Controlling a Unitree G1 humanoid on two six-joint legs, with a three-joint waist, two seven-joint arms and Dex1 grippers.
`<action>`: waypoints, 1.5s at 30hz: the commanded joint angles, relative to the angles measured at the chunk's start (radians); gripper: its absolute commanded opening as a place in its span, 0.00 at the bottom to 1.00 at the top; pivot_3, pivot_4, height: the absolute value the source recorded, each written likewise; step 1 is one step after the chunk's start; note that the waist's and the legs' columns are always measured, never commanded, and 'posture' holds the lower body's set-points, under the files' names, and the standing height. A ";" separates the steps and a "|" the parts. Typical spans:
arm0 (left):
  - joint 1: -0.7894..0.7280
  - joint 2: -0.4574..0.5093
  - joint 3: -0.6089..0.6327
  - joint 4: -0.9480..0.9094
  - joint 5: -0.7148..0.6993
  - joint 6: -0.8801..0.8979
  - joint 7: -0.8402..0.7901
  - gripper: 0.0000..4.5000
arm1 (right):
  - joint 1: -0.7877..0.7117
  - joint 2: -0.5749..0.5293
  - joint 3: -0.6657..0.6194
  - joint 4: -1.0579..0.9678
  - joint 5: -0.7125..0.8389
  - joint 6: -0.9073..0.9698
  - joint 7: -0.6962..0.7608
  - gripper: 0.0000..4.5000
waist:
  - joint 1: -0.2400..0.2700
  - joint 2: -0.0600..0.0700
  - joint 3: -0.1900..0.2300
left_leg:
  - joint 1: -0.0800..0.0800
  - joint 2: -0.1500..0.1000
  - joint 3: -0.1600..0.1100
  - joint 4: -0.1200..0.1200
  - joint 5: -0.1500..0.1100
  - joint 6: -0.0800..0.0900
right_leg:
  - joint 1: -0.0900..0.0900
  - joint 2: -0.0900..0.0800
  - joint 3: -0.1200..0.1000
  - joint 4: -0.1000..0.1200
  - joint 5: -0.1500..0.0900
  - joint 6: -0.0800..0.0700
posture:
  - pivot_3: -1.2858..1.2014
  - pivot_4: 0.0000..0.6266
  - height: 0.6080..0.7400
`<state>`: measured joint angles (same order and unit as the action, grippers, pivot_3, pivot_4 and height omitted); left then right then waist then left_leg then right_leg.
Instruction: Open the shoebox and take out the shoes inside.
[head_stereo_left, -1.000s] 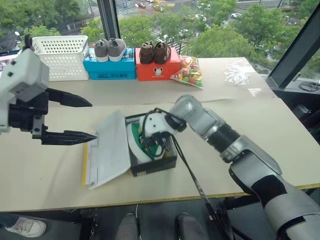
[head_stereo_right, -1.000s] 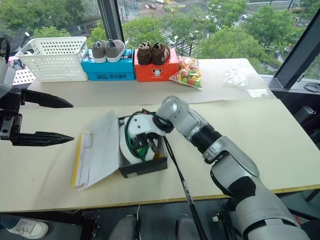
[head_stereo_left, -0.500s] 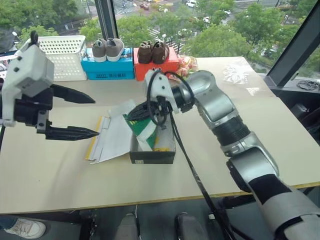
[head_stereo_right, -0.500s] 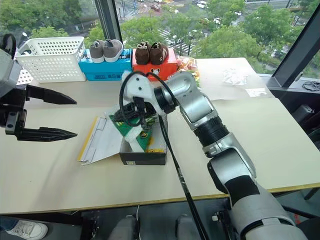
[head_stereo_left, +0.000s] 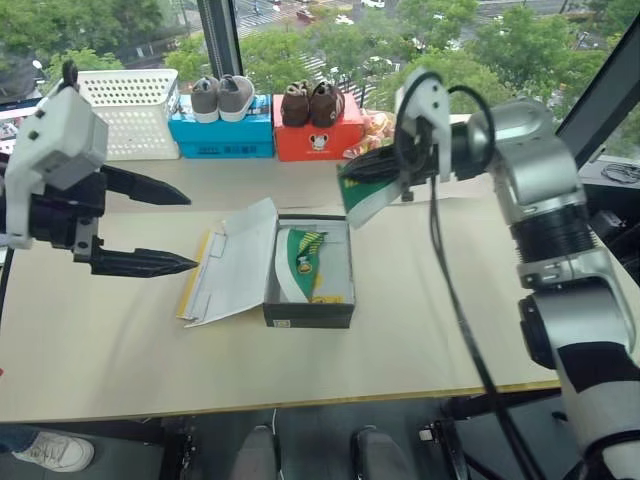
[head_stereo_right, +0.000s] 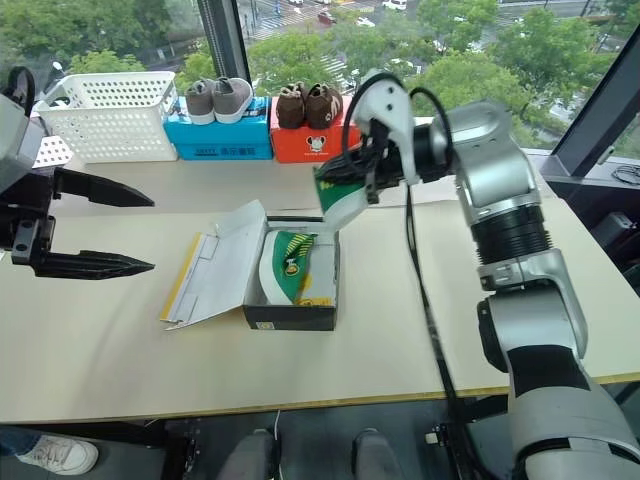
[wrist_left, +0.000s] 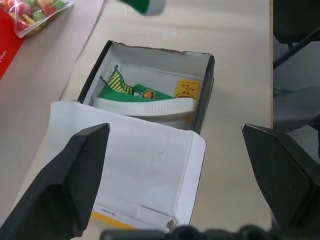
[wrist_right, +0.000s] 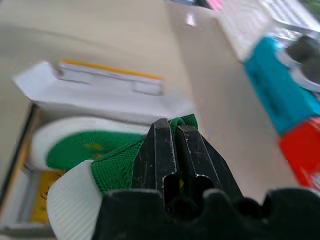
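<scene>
Tabletop (head_stereo_left: 120, 330): lifted green shoe (head_stereo_left: 368, 190) tilted, toe down-left; right fingers (wrist_right: 170, 150) clamped.

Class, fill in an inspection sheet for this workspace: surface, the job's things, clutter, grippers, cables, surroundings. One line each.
Surface: beige table, bare at the front.
Job's things: shoebox open, lid folded back to its left; one green shoe inside; the other shoe held in the air above and behind the box.
Clutter: white basket, blue box with grey shoes, orange-red box with brown shoes, bag of sweets, all along the far edge.
Grippers: left gripper open, empty, to the left of the box; right gripper shut on the lifted shoe.
Cables: black cable hanging along the right arm.
Surroundings: windows, trees outside.
</scene>
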<state>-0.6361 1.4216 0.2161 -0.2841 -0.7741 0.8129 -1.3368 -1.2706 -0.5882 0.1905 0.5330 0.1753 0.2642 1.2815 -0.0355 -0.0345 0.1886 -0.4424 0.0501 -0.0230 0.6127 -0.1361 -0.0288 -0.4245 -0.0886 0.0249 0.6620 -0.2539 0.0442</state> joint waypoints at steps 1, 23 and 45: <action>-0.036 -0.010 -0.009 -0.006 0.005 -0.016 0.003 1.00 | 0.000 -0.029 -0.101 0.123 -0.014 -0.093 -0.115 0.01 | -0.005 0.000 0.000 | 0.000 0.000 0.000 0.000 0.000 0.000 | 0.000 0.000 0.000 0.000 0.000 0.000 | 0.52 0.24 1.00; -0.099 -0.064 -0.069 0.010 0.059 -0.032 -0.031 1.00 | 0.197 -0.288 -0.122 0.004 -0.028 0.104 0.056 0.59 | -0.014 0.007 0.006 | 0.001 -0.001 0.001 0.000 0.000 0.000 | 0.001 0.000 0.002 0.000 -0.002 0.004 | 0.52 0.24 1.00; 0.233 0.022 0.135 0.096 0.250 -0.094 -0.026 1.00 | 0.054 0.177 0.182 0.024 -0.147 -0.251 0.110 1.00 | -0.011 0.005 0.006 | 0.000 0.000 0.001 0.001 0.000 0.000 | 0.000 0.000 0.002 0.001 -0.001 0.002 | 0.52 0.24 1.00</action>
<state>-0.4131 1.4228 0.2739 -0.1662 -0.5407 0.7261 -1.3655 -1.1742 -0.4205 0.3790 0.4875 0.0561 0.1000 1.4161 -0.0461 -0.0299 0.1944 -0.4422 0.0498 -0.0217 0.6140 -0.1361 -0.0289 -0.4248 -0.0886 0.0274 0.6630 -0.2543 0.0454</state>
